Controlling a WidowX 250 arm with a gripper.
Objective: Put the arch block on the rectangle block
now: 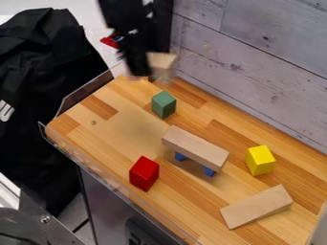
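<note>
Probably lab: robot arm (129, 31) over wooden tabletop (127, 129), clear side panel (86, 94), plank-look wall (268, 60).

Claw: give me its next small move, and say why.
Probably ease the claw and the pale block at it toward the wooden plank before lowering. Both are by the table's far corner, beyond the green block, while the plank, a likely target, lies across blue supports nearer the middle. I can't confirm that the pale block is the arch.
</note>
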